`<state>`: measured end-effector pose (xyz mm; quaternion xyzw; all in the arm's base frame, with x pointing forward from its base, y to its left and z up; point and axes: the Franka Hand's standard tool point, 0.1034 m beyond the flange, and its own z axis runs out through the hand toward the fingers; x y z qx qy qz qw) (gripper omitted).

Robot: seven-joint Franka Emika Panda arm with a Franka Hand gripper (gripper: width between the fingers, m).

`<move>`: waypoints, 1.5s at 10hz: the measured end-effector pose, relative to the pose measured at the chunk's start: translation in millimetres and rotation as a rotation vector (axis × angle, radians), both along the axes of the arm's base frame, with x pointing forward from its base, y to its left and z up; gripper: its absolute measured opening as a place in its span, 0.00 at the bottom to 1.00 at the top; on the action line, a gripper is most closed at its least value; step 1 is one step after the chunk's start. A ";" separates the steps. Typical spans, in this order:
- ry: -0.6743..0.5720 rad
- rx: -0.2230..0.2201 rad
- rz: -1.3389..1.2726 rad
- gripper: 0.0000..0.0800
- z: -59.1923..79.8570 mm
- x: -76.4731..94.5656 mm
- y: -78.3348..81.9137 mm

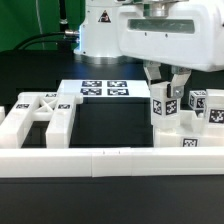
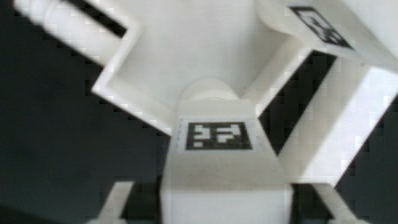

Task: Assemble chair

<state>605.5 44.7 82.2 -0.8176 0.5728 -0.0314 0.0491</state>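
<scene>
My gripper [image 1: 166,92] stands over a white chair leg [image 1: 163,106] with black-and-white tags, at the exterior view's right. Its fingers flank the leg's top, and the jaws are closed on it. In the wrist view the tagged leg [image 2: 217,135] fills the space between the fingers [image 2: 121,200], with my gripper [image 2: 221,205] centred on it. One more tagged leg and a small tagged cube stand just right of it. A white slab-like part [image 1: 186,138] lies below them. An X-braced frame [image 1: 40,110] lies at the left.
The marker board [image 1: 105,90] lies flat at the back centre. A long low white border rail [image 1: 110,160] runs along the front. The robot's white base [image 1: 100,30] stands behind. Another white chair part [image 2: 160,60] shows past the leg in the wrist view.
</scene>
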 end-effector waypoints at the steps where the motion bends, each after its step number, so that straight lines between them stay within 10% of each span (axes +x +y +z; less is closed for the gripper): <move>1: 0.001 0.040 -0.217 0.36 -0.8 1.1 7.4; 5: -0.002 0.081 -0.457 0.36 -1.3 4.3 12.5; 7: -0.006 0.071 -0.373 0.71 -1.1 4.4 12.1; 8: -0.009 0.067 -0.334 0.71 -0.2 5.1 11.8; 15: -0.055 -0.047 0.424 0.81 -0.7 7.8 6.7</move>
